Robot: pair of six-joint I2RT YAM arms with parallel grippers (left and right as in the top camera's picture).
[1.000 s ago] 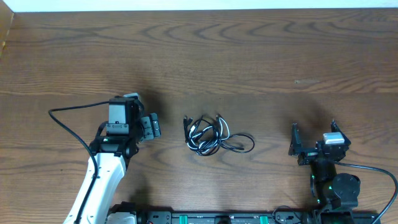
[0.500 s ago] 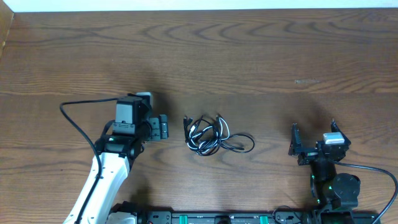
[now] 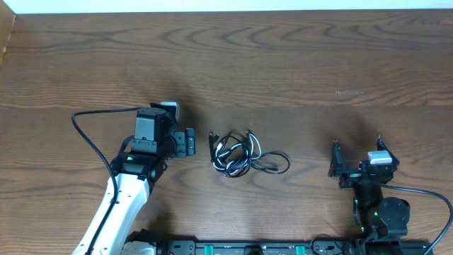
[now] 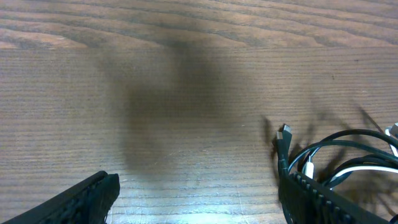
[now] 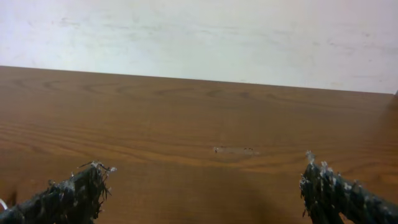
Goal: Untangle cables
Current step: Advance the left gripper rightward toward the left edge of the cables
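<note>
Overhead view: cables (image 3: pixel 244 154), thin black and white cords, lie in one knotted coil on the wood-grain table (image 3: pixel 283 71); nothing is separated yet. Left gripper (image 3: pixel 192 142), spread wide, hovers just beside the coil; right gripper (image 3: pixel 357 152), also spread, sits well apart. Left wrist view: glossy loops and a plug end (image 4: pixel 284 132). Right wrist view: bare tabletop only.

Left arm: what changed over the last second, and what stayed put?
The left gripper slid across the table toward the cables, jaws open, and is now just short of them. Nothing was grasped or released. The cables and the open right gripper kept their places.
</note>
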